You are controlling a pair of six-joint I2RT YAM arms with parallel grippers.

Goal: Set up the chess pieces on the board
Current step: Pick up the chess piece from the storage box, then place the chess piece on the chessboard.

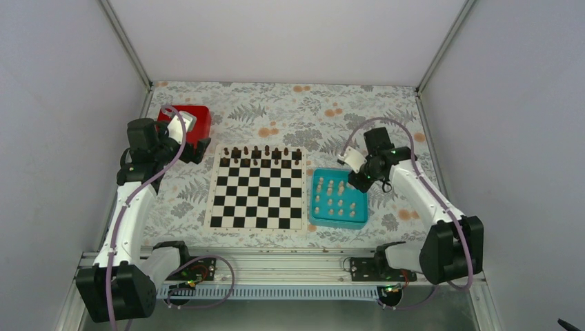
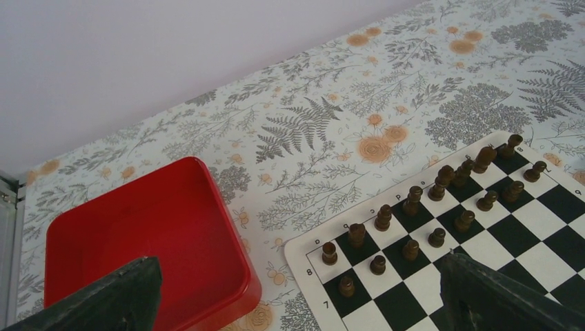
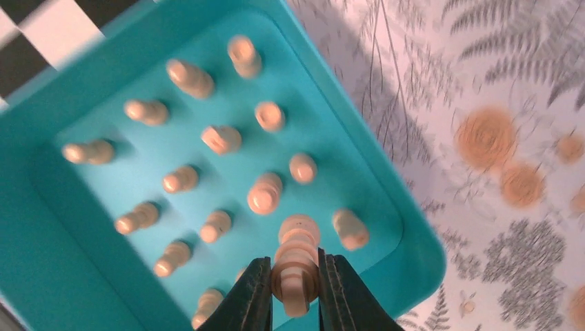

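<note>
Right wrist: pale piece (image 3: 298, 238) pinched inside right end effector (image 3: 294, 269).

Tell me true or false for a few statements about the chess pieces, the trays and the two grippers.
1. The dark pieces stand on the far two rows of the board. True.
2. The right gripper is open above the board. False: it is shut on a light piece over the teal tray.
3. The red tray holds dark pieces. False: the part in view is empty.
4. The left gripper is open and holds nothing. True.
</note>
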